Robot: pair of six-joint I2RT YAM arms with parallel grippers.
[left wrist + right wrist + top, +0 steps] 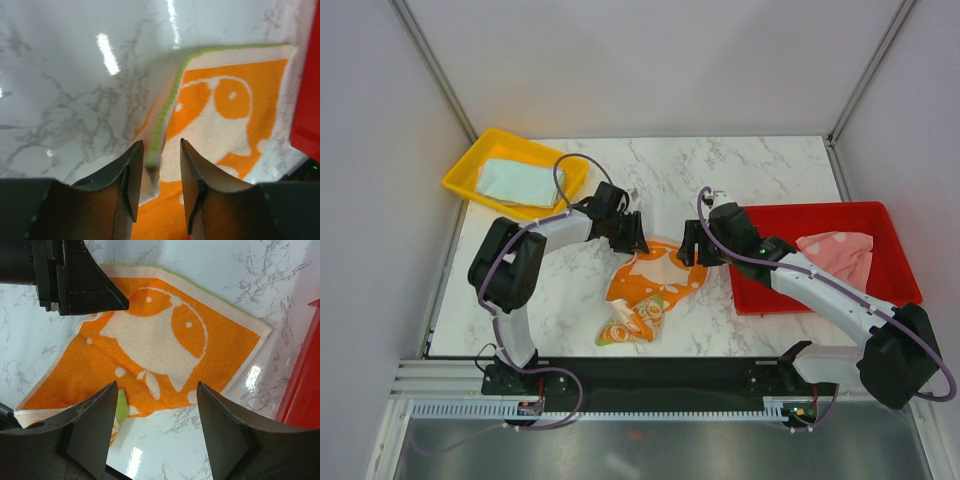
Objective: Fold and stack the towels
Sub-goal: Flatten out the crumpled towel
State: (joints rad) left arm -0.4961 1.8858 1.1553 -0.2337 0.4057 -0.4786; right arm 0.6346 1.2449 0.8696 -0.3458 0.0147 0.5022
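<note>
The left gripper point(157, 187) sets its dark, wedge-shaped jaws narrowly apart astride the lime-stitched hem of the cream and orange towel point(225, 115); whether they pinch the cloth I cannot tell; the right gripper point(160, 430) hangs released, jaws wide, over the same terry face, a rounded cream figure on orange; seen from above, this towel lies mid-way across the glossy, marble-veined desk point(760, 170), flat toward 12 o'clock, crumpled toward 6; at 3 o'clock a red plastic tray point(760, 295) holds a pink white-dotted towel point(840, 255); at 10 o'clock a yellow tray point(470, 170) holds a folded mint towel point(515, 183).
</note>
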